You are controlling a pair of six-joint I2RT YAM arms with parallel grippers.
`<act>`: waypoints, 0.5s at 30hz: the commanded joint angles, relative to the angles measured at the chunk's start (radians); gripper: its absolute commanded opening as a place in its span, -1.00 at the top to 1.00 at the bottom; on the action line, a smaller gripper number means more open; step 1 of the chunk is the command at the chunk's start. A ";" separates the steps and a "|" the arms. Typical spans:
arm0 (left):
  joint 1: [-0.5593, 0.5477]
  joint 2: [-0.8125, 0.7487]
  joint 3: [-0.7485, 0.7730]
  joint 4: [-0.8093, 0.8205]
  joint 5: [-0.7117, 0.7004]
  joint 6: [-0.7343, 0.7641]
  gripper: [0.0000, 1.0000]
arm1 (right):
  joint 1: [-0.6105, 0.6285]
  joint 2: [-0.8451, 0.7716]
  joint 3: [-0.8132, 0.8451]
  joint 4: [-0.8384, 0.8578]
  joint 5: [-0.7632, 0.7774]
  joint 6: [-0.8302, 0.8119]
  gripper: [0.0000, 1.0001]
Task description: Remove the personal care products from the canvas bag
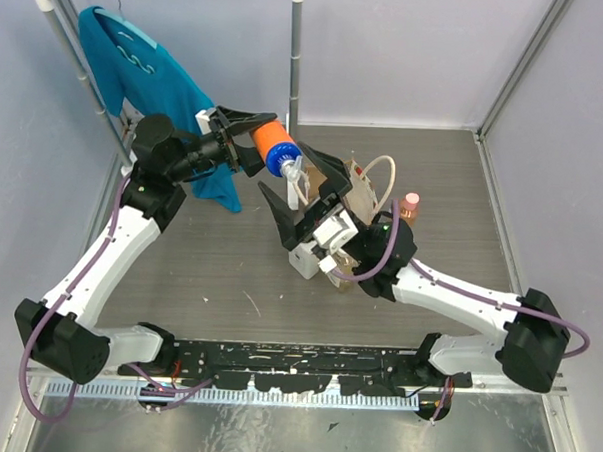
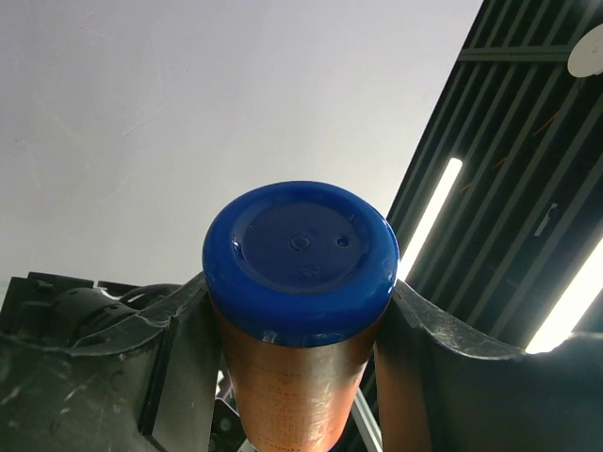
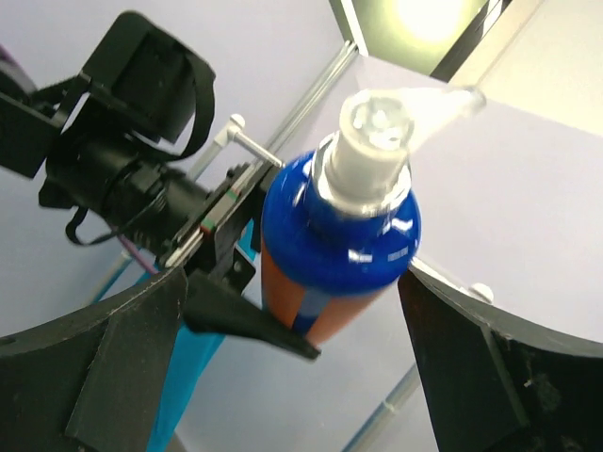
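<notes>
My left gripper (image 1: 253,144) is shut on an orange bottle (image 1: 275,147) with a blue band and holds it in the air, lying sideways with its white pump (image 1: 296,179) toward the right arm. In the left wrist view the bottle's blue base (image 2: 300,250) sits between both fingers (image 2: 179,358). My right gripper (image 1: 301,189) stands open around the pump end. Its fingers (image 3: 122,363) flank the bottle's blue shoulder (image 3: 339,231) without touching it. The tan canvas bag (image 1: 361,194) lies behind the right gripper, largely hidden. A pinkish bottle (image 1: 411,204) stands beside it.
A teal garment (image 1: 158,80) hangs from a white rack (image 1: 295,56) at the back left, just behind the left wrist. Pale walls close in the dark table (image 1: 229,273) at the back and on both sides.
</notes>
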 commanded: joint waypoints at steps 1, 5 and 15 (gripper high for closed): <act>-0.012 -0.053 -0.007 0.034 -0.004 -0.060 1.00 | 0.011 0.082 0.127 0.162 -0.051 -0.005 -1.00; -0.014 -0.077 -0.048 0.025 -0.018 -0.060 1.00 | 0.013 0.131 0.193 0.173 -0.048 0.037 -0.98; -0.015 -0.082 -0.024 -0.006 -0.007 -0.049 1.00 | 0.018 0.165 0.270 0.085 -0.016 0.082 0.57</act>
